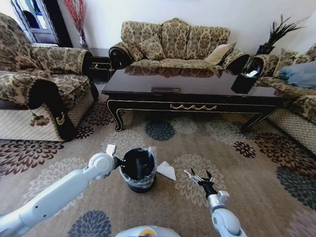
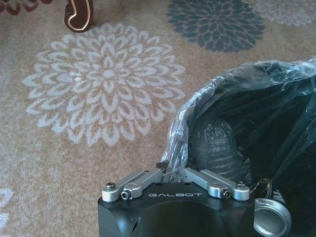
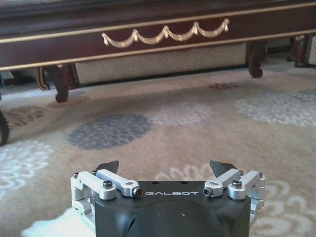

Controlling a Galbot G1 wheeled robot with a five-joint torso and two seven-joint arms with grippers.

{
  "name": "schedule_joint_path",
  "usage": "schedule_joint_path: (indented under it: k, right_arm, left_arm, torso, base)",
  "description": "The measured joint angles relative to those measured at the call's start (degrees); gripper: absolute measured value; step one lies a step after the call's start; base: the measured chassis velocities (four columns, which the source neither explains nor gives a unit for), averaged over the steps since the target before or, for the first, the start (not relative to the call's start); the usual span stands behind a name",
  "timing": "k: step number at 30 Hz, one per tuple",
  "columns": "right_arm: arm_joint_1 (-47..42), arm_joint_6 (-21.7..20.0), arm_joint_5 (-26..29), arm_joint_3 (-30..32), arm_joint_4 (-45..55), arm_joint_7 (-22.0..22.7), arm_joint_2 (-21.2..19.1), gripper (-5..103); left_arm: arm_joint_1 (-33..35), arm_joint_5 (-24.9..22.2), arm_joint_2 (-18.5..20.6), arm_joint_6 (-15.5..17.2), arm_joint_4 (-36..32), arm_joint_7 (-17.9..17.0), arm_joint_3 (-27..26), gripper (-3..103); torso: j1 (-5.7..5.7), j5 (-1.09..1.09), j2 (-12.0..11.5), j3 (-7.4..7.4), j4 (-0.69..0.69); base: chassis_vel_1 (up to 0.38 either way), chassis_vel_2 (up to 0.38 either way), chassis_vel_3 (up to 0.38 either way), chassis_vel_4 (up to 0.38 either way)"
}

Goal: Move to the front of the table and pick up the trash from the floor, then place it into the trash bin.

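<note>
Left tool (image 2: 170, 174) at trash bin (image 1: 138, 170) rim, fingers pressed together pinching clear liner (image 2: 180, 133); "GALBOT" on housing. Right tool (image 1: 199, 178) spread above carpet, apart from white paper piece (image 1: 166, 171) just beside bin. Bin contents indistinct. Coffee table (image 1: 196, 88) beyond.

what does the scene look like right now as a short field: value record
left hand: at the rim of the trash bin, fingers shut on its clear liner
right hand: open, empty, low over the carpet, facing the table
bin contents: clear plastic bottle lying inside
trash on floor: white paper piece beside the bin, on the side toward the right hand
</note>
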Motion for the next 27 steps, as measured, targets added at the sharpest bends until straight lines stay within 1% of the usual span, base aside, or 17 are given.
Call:
schedule_joint_path:
  k: [4, 5, 7, 9, 14, 15, 17, 23, 27]
  right_arm:
    - [1.90, 0.03, -0.02, -0.77, -3.24, -0.12, -0.54, 100]
    - [2.69, 0.01, 0.01, -1.14, -4.53, -0.14, -0.79, 100]
    - [3.89, 0.18, -0.52, -1.44, -7.16, -0.52, -0.93, 100]
    - [4.92, 0.98, -1.80, -1.61, -9.89, -1.10, -0.90, 100]
    - [6.62, 1.96, -3.23, -2.33, -13.41, -2.14, -1.01, 100]
    - [7.82, 2.28, -3.87, -2.96, -15.10, -2.56, -1.26, 100]
    - [9.26, 2.60, -4.66, -3.93, -17.06, -2.91, -1.47, 100]
    - [13.47, 3.06, -5.17, -6.51, -22.90, -3.79, -0.38, 100]
    - [16.88, 3.64, -6.20, -8.12, -27.06, -4.41, 0.07, 100]
  left_arm:
    - [1.01, 0.43, 0.61, 0.00, 0.17, 0.91, -1.39, 0]
    - [1.40, 0.78, 0.95, 0.00, 0.20, 1.36, -2.08, 0]
    - [1.79, 1.40, 1.24, 0.01, 0.33, 2.37, -3.07, 0]
    - [2.60, 1.68, 1.40, 0.01, 0.35, 2.83, -4.37, 0]
    - [4.88, 2.42, 2.37, 0.00, 0.04, 3.52, -6.57, 0]
    - [6.20, 2.61, 2.95, 0.01, -0.25, 3.81, -7.75, 0]
    - [7.61, 2.69, 3.51, 0.01, -0.58, 4.14, -9.13, 0]
    - [9.94, 4.04, 4.42, 0.01, -1.02, 5.06, -10.36, 0]
    - [11.56, 4.47, 4.53, 0.01, -1.38, 5.16, -11.22, 0]
  torso:
    - [0.00, -0.01, 0.00, 0.00, -0.01]
    - [0.00, 0.02, 0.00, 0.00, 0.02]
    - [0.00, 0.00, 0.00, 0.00, 0.04]
    - [0.00, -0.01, 0.00, 0.00, 0.00]
    - [0.00, 0.01, 0.00, 0.00, -0.01]
    - [0.00, 0.01, 0.00, 0.00, 0.02]
    - [0.00, -0.01, 0.00, 0.00, 0.03]
    - [0.00, 0.01, 0.00, 0.00, 0.00]
    - [0.00, 0.00, 0.00, 0.00, 0.01]
  base:
    - [0.000, 0.000, 0.000, 0.000]
    - [0.000, 0.000, 0.000, 0.000]
    - [0.000, 0.000, 0.000, 0.000]
    - [0.000, 0.000, 0.000, 0.000]
    - [0.000, 0.000, 0.000, 0.000]
    - [0.000, 0.000, 0.000, 0.000]
    - [0.000, 0.000, 0.000, 0.000]
    - [0.000, 0.000, 0.000, 0.000]
    - [0.000, 0.000, 0.000, 0.000]
